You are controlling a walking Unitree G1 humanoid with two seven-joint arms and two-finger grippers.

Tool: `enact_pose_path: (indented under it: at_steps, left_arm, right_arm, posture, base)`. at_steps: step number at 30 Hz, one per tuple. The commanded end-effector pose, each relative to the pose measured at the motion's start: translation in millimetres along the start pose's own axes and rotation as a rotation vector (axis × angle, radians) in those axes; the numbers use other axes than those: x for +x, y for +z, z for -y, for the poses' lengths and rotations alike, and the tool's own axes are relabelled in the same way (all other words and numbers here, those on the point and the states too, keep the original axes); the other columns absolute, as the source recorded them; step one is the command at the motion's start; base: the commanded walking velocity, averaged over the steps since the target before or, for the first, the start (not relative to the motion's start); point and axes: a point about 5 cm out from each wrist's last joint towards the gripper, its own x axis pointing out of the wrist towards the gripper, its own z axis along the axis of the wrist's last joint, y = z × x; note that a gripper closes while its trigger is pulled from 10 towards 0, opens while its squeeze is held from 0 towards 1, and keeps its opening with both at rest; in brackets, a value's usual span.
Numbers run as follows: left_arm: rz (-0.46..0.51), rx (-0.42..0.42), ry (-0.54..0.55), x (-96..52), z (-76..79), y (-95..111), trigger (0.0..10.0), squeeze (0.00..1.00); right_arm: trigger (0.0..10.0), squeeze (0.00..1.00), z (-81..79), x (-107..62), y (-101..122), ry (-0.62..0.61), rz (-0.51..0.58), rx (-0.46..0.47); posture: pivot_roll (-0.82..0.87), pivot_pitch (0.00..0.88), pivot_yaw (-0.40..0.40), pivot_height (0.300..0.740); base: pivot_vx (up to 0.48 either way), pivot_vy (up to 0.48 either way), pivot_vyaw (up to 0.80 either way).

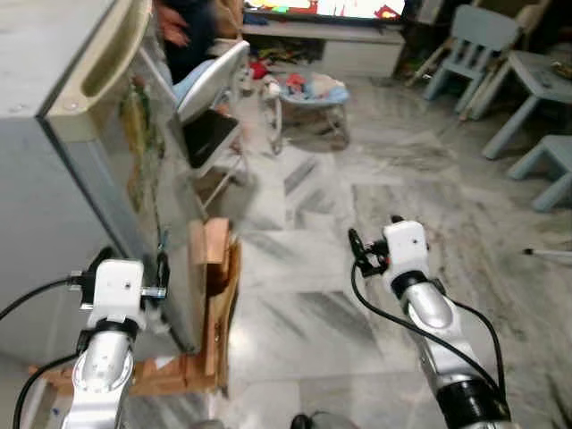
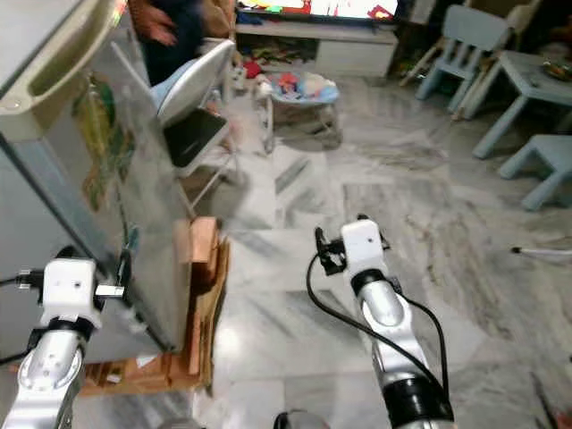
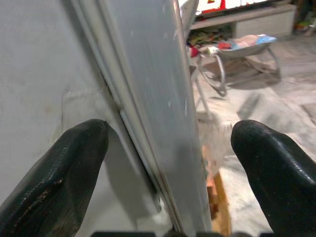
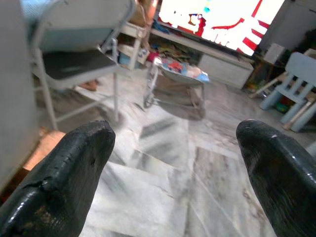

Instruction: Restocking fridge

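Your left tool (image 3: 168, 168) spread, straddled grey metal fridge door edge (image 3: 163, 98). Right tool (image 4: 173, 168) spread, empty. Risk: fingers slipping off smooth edge during pull.

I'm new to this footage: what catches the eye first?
The grey fridge looms at the robot's left, and the left pincer sits open astride its door edge. The right pincer hangs open over the marble floor, with a baby bouncer and pale blue chairs beyond.
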Motion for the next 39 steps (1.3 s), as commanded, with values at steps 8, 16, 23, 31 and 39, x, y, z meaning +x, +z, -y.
enact_pose_path:
  at_steps: [8,16,23,31,39]
  left_arm:
    - [-0.089,-0.092,-0.182,-8.4,17.7,-10.0,10.0,0.0]
    - [-0.097,-0.105,-0.206,7.0,21.7,-7.2,10.0,0.0]
    - [-0.099,-0.106,-0.193,36.3,16.7,-2.0,10.0,0.0]
    - [-0.162,-0.059,-0.188,47.0,11.8,-7.7,10.0,0.0]
    - [-0.24,-0.045,-0.298,34.4,20.7,-24.3,10.0,0.0]
  right_arm:
    - [10.0,0.0,-9.7,-1.7,-5.0,0.057,-0.03,-0.023]
    - [10.0,0.0,-8.4,-3.6,-10.4,0.061,-0.058,-0.028]
    - [10.0,0.0,-8.2,-7.0,-13.0,0.074,-0.075,-0.034]
    - [10.0,0.0,-6.1,-14.9,-17.9,0.1,-0.103,-0.031]
    - [10.0,0.0,-3.6,-18.9,-22.9,0.112,-0.131,-0.029]
  posture:
    - [0.08,0.075,-0.054,0.74]
    - [0.07,0.082,-0.054,0.74]
    - [0.06,0.086,-0.056,0.74]
    - [0.05,0.084,-0.048,0.74]
    - [0.05,0.085,-0.046,0.74]
  base:
    - [0.0,0.0,0.0]
    - [0.0,0.0,0.0]
    - [0.0,0.0,0.0]
    - [0.0,0.0,0.0]
    - [0.0,0.0,0.0]
